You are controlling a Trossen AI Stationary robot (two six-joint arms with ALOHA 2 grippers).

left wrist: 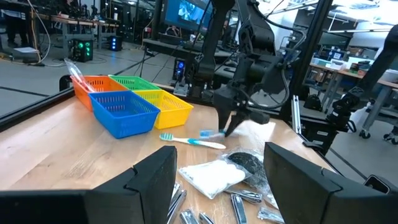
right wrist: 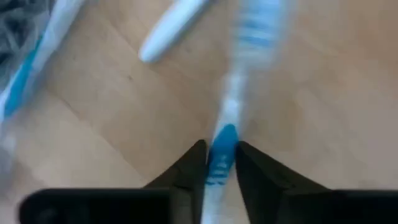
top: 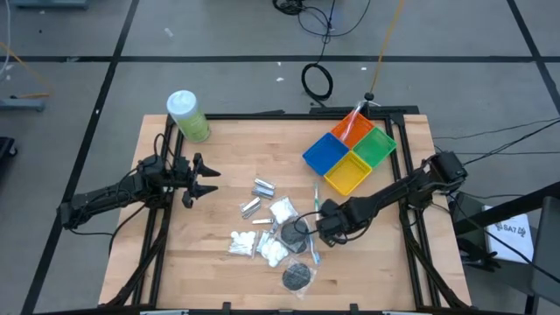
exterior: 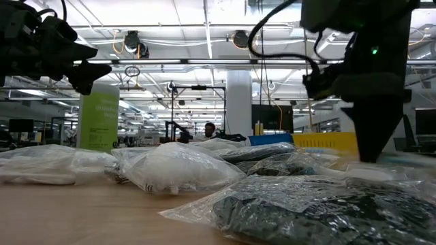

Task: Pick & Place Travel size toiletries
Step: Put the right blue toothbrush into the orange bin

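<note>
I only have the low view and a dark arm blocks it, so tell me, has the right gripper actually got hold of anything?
Observer: Yes. The right wrist view shows the right gripper shut on a thin blue-and-white plastic toothbrush.
Operator: Where are the bins?
Observer: From above, the four-coloured plastic basket set sits toward the wooden table's far right.
Operator: And the other arm?
Observer: The left gripper is open at the table's left, holding nothing.

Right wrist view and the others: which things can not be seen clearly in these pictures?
- Right wrist view: the toothbrush pinched in the right hand is blurred; its brush end cannot be made out.
- Low view: wrinkled clear bags hide what lies behind them.
- High view: the black discs are too small to show any detail.
- Left wrist view: the left hand is cut by the bottom edge.
</note>
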